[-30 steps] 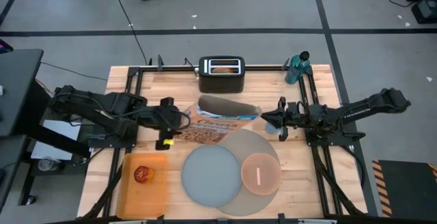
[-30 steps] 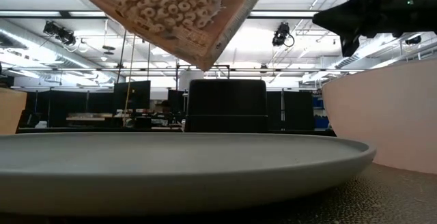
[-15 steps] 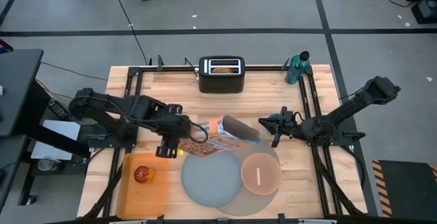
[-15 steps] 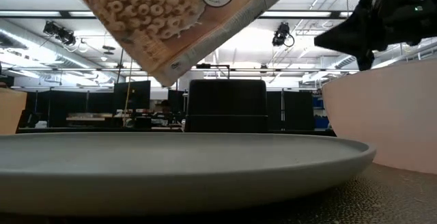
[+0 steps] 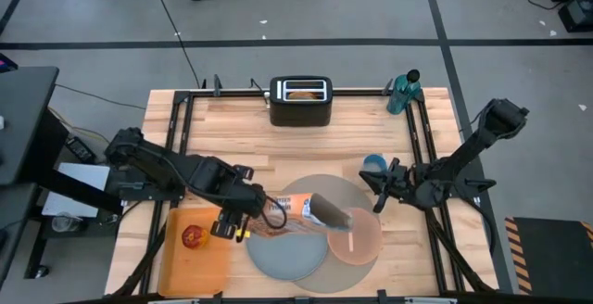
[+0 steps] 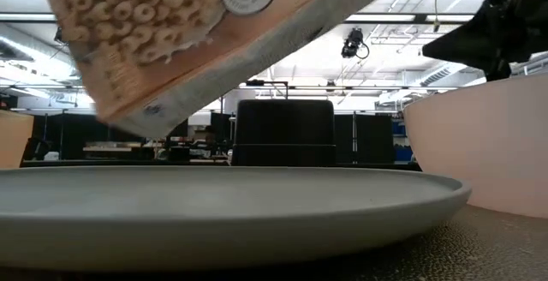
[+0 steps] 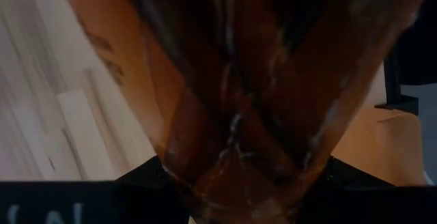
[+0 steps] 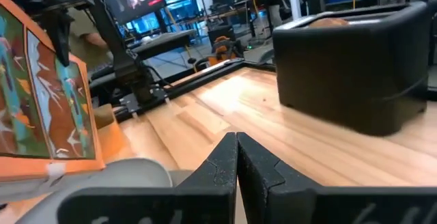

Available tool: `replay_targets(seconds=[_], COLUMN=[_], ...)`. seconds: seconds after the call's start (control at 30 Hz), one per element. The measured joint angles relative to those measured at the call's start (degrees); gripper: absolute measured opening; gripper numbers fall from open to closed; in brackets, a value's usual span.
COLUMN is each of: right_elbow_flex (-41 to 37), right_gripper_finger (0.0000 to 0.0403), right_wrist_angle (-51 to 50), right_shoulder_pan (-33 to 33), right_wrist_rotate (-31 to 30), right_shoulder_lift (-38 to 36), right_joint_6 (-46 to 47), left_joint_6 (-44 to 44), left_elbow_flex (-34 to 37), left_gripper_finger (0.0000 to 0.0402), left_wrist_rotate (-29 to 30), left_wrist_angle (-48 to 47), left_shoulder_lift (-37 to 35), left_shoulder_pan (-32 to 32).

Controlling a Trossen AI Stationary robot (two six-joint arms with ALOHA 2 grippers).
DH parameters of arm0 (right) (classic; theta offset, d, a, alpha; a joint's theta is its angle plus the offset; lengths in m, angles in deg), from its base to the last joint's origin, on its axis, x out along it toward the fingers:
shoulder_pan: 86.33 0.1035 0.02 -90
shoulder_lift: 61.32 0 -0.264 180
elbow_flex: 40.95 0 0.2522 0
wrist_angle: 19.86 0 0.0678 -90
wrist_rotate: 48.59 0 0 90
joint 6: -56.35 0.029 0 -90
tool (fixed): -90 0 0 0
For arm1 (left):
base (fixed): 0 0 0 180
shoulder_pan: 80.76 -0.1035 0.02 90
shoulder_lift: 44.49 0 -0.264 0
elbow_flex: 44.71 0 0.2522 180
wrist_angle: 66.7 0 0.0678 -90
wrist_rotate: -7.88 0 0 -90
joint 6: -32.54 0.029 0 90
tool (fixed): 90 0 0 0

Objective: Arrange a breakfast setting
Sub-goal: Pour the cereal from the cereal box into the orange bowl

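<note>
My left gripper (image 5: 258, 209) is shut on a cereal box (image 5: 301, 207), held above the grey plate (image 5: 278, 248), with its right end over the pink bowl (image 5: 357, 239). The box fills the top of the low view (image 6: 197, 32). A pale streak of light shows in the bowl. Plate and bowl rest on the round placemat (image 5: 324, 185). The red apple (image 5: 193, 237) lies on the orange board. The bagel half (image 5: 300, 91) stands in the toaster's slot. My right gripper (image 5: 378, 195) is shut and empty beyond the bowl. No loose cereal shows. My left gripper holds the cereal box by its left end (image 5: 269, 207), coming down from above. The box is lifted clear of the plate and tilted. In the left wrist view the box (image 7: 259, 80) covers the fingers, so the hold itself does not show.
The black toaster (image 5: 300, 102) stands at the table's far middle and a teal bottle (image 5: 403, 91) at the far right. A small blue round thing (image 5: 373, 163) sits beyond my right gripper. The orange board (image 5: 195, 248) lies at the near left.
My left gripper has carried the cereal box toward the table's near edge, from beyond the placemat to over the plate and bowl, and the box has turned and tipped. My right gripper has moved toward the near edge, uncovering the blue thing.
</note>
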Motion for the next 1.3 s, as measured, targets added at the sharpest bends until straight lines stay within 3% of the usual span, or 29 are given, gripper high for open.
replay_targets(seconds=[0.3,0.53,0.67,0.77,0.9,1.1,1.3], right_elbow_flex=[2.5,6.9,7.1,7.1,7.1,9.1,14.2], right_gripper_finger=[0.0012,0.0012,0.0012,0.0012,0.0012,0.0012,0.0029], right_wrist_angle=[0.2,0.2,0.4,0.4,0.4,1.1,8.1], right_shoulder_pan=[1.5,2.4,5.4,8.6,12.3,14.5,12.8], right_wrist_rotate=[-4.8,-6.1,-9.9,-15.1,-17.0,-13.4,2.6], right_shoulder_lift=[8.7,14.9,13.7,12.0,10.2,9.4,8.5], right_joint_6=[6.4,5.1,2.4,-0.1,-1.5,-11.0,-28.7], left_joint_6=[-2.4,-0.3,1.2,1.5,1.6,2.2,6.3], left_elbow_flex=[-1.6,-13.0,-17.6,-18.8,-18.9,-16.3,-14.1], left_gripper_finger=[0.0185,0.0185,0.0185,0.0185,0.0185,0.0185,0.0185], left_wrist_rotate=[-3.3,-3.4,-5.6,-6.0,-6.2,-4.1,0.7], left_wrist_angle=[-2.7,-8.0,-7.5,-7.8,-7.8,-7.8,-7.8], left_shoulder_lift=[2.8,10.2,12.8,14.0,14.2,14.2,14.2], left_shoulder_pan=[-1.0,-1.9,-2.9,-3.3,-3.3,-3.1,-3.2])
